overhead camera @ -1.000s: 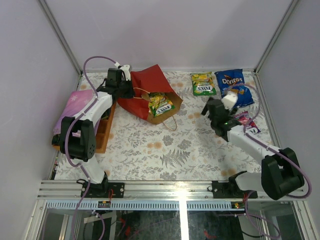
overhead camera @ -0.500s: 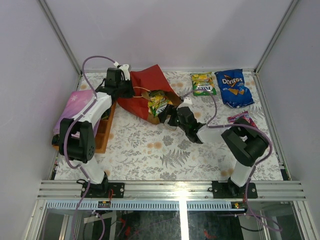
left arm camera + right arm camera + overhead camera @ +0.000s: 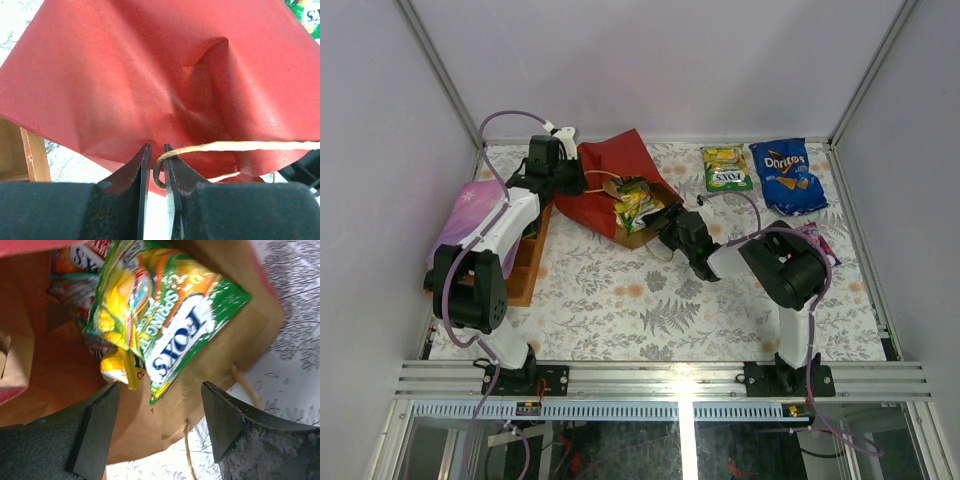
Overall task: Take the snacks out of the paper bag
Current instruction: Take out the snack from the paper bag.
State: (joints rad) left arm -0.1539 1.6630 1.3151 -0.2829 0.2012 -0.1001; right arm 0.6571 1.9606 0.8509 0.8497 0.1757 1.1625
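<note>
Pink-purple cloth [image 3: 470, 212] and wooden tray [image 3: 527, 262] lie at the left edge of the bench [image 3: 620, 312].

Left hand [image 3: 154, 167] is at the far left, closed to a narrow slit and pinching the twine handle [image 3: 240, 146] of the paper bag [image 3: 617, 172]. The bag lies on its side, mouth facing right and near.

Snacks sit in the mouth, a green-yellow Fox's packet [image 3: 172, 335] foremost.

Right hand [image 3: 160, 422] is at the mouth, spread wide and gripping nothing.

Far right on the bench: green packet [image 3: 726, 167], Doritos bag [image 3: 788, 176], pink packet [image 3: 819, 243].
</note>
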